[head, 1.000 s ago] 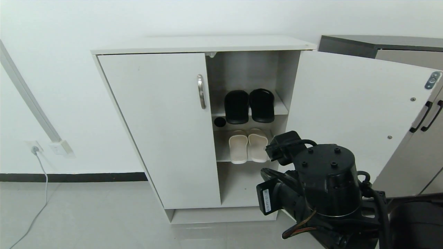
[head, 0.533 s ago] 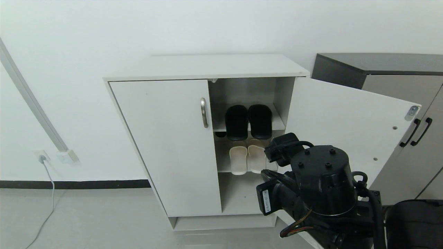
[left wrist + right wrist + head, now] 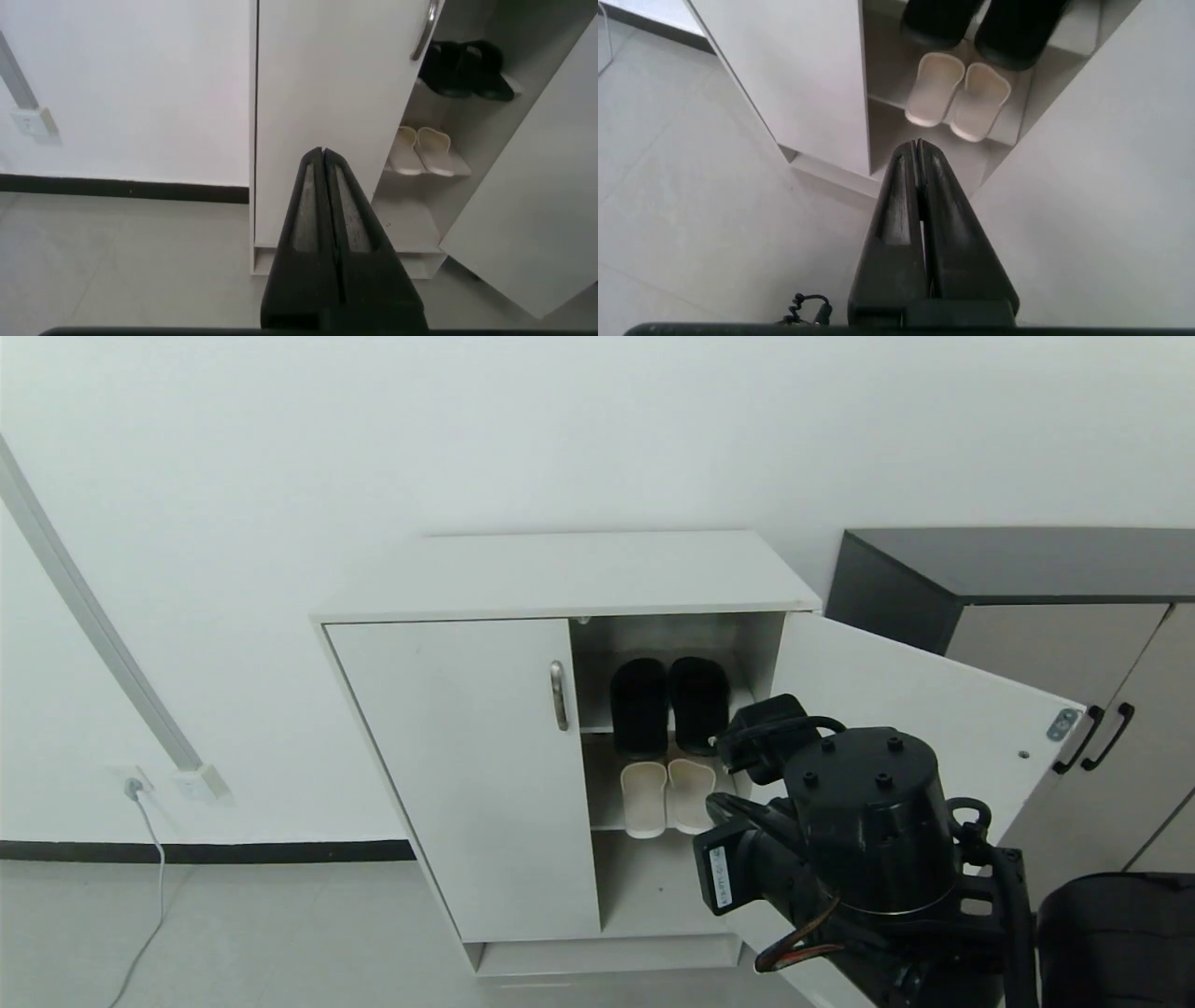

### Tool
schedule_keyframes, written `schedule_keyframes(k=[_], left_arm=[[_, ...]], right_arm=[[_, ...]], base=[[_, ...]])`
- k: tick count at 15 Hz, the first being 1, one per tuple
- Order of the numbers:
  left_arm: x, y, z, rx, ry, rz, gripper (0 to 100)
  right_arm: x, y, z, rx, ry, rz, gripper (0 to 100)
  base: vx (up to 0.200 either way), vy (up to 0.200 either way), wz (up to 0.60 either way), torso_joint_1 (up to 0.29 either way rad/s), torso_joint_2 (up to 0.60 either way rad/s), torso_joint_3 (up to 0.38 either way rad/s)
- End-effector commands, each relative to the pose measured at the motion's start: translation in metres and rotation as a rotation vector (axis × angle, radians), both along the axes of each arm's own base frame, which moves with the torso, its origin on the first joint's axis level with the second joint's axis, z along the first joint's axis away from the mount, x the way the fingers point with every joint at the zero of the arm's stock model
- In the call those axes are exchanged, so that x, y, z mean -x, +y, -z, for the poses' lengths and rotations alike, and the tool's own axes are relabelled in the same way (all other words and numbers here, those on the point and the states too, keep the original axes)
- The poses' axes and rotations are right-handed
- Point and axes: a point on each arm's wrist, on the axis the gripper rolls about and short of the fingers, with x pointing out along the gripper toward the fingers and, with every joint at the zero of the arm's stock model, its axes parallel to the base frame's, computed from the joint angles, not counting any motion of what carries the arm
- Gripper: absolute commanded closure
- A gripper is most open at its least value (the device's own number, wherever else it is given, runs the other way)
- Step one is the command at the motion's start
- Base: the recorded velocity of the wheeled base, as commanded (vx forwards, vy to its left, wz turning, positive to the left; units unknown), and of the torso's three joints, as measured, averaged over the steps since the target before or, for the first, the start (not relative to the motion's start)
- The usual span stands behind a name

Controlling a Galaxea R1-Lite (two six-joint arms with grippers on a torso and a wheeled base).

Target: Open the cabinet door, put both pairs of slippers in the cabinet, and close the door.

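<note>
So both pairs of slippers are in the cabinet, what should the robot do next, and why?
Probably push the open white cabinet door shut with the right gripper. The black rubber slippers and the cream slippers already sit inside, black above cream, and that door stands wide open.

Matt white board nearly everywhere, with small touches of metal and soft-looking slippers.

I saw the cabinet (image 3: pixel 560 574) faced in smooth, matt white board, much like laminate. Its closed door carried a metal handle (image 3: pixel 558 695) with a dull brushed sheen. The open door (image 3: pixel 915 686) had the same flat white finish and a small shiny metal fitting (image 3: pixel 1062 723) at its outer corner. Inside the cabinet, the black slippers (image 3: pixel 639 709) looked matt and rubbery, and the cream slippers (image 3: pixel 644 798) on the shelf below looked smooth and foam-like. The floor (image 3: pixel 280 933) in front of the cabinet was grey tile with a faint gloss. My left gripper (image 3: pixel 323 159) and right gripper (image 3: pixel 920 151) read as matt black plastic with greyer inner faces.
</note>
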Motion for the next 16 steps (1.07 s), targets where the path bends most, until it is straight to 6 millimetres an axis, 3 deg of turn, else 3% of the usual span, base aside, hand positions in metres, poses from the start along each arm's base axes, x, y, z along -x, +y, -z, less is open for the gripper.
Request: schedule_keyframes(k=[1, 16], left_arm=[[0.0000, 0.0000, 0.0000, 0.000, 0.000, -0.001, 100], [0.0000, 0.0000, 0.0000, 0.002, 0.000, -0.003, 100]], right_arm=[[0.0001, 0.0002, 0.0003, 0.001, 0.001, -0.001, 100], [0.0001, 0.0003, 0.0012, 0.003, 0.003, -0.002, 100]], base=[[0.000, 0.000, 0.00, 0.183, -0.49, -0.310], [0.000, 0.000, 0.00, 0.228, -0.54, -0.320]])
